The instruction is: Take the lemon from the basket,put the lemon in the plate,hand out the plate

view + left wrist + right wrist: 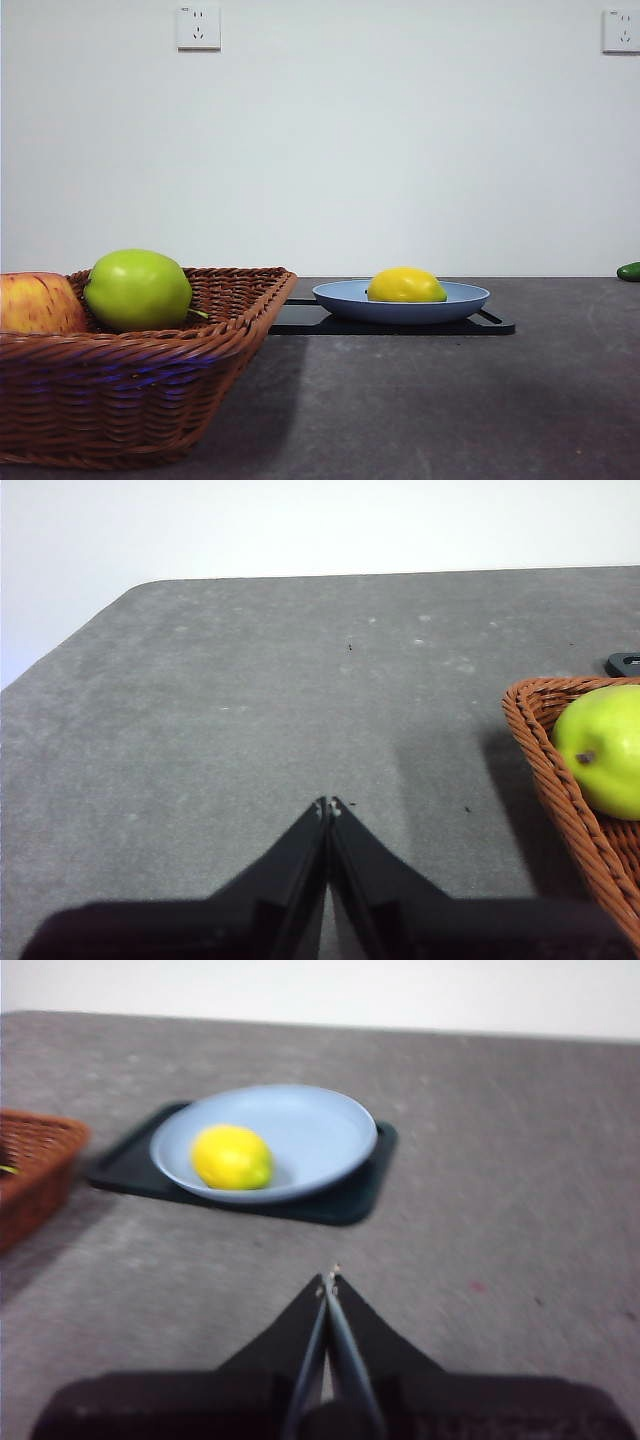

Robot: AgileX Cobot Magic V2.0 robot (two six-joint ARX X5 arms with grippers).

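The yellow lemon point(405, 286) point(232, 1157) lies in the light-blue plate point(460, 298) point(310, 1130), which rests on a flat black tray. The brown wicker basket point(120, 390) point(545, 750) point(35, 1165) stands at the front left, holding a green fruit and a red-yellow apple. My right gripper point(328, 1282) is shut and empty, hovering over the table a short way from the plate. My left gripper point(328, 806) is shut and empty over bare table beside the basket. Neither arm shows in the front view.
The black tray point(300, 320) point(345, 1200) sits under the plate. A green fruit point(137, 289) point(610, 748) and an apple point(35, 303) lie in the basket. A small green object point(629, 271) sits at the far right edge.
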